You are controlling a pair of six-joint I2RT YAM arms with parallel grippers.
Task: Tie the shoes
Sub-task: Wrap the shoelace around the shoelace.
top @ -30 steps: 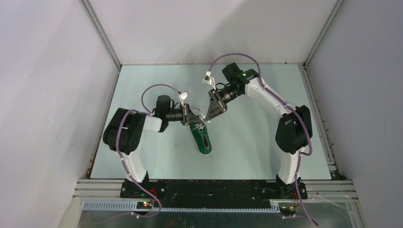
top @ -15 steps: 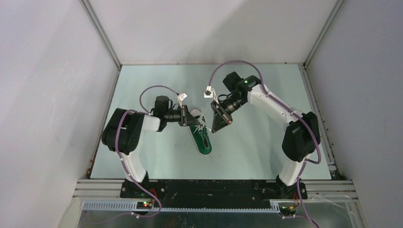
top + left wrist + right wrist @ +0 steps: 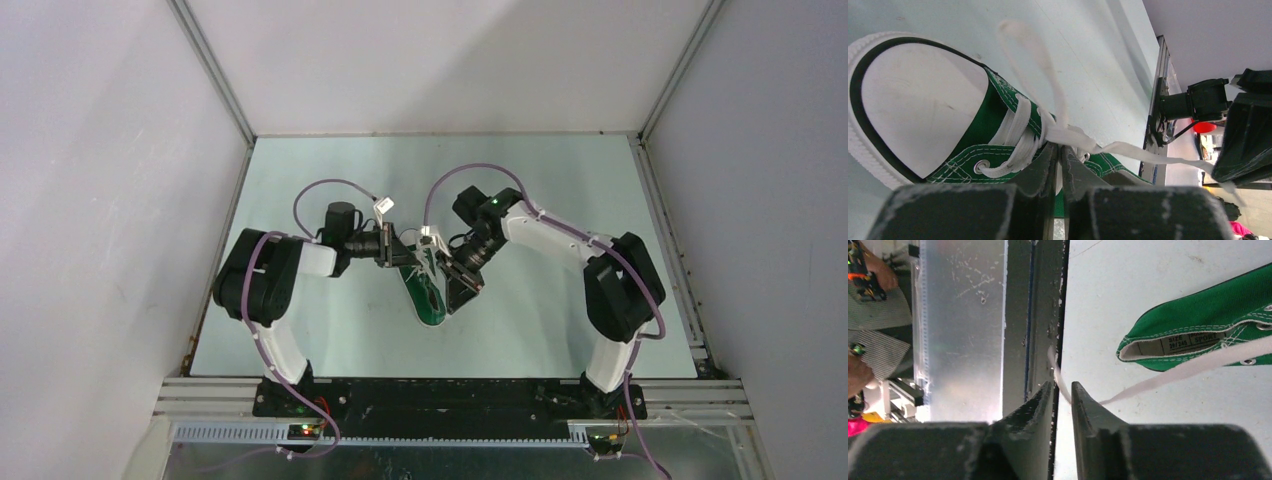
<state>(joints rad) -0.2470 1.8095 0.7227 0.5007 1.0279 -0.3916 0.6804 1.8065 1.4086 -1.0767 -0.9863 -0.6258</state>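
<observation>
The green shoe [image 3: 430, 295] lies central on the worktop [image 3: 560, 180], heel toward the near edge. The left fingers [image 3: 1040, 167] are almost closed at the crossed laces [image 3: 1020, 137]; whether they pinch one cannot be told. The right fingers [image 3: 1088, 405] stand slightly apart, a lace [image 3: 1198, 367] seemingly loose between them.

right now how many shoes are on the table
1: a green shoe in the middle of the table, heel toward the near edge. Part of the table is covered from above, but no second shoe shows in any view.
</observation>
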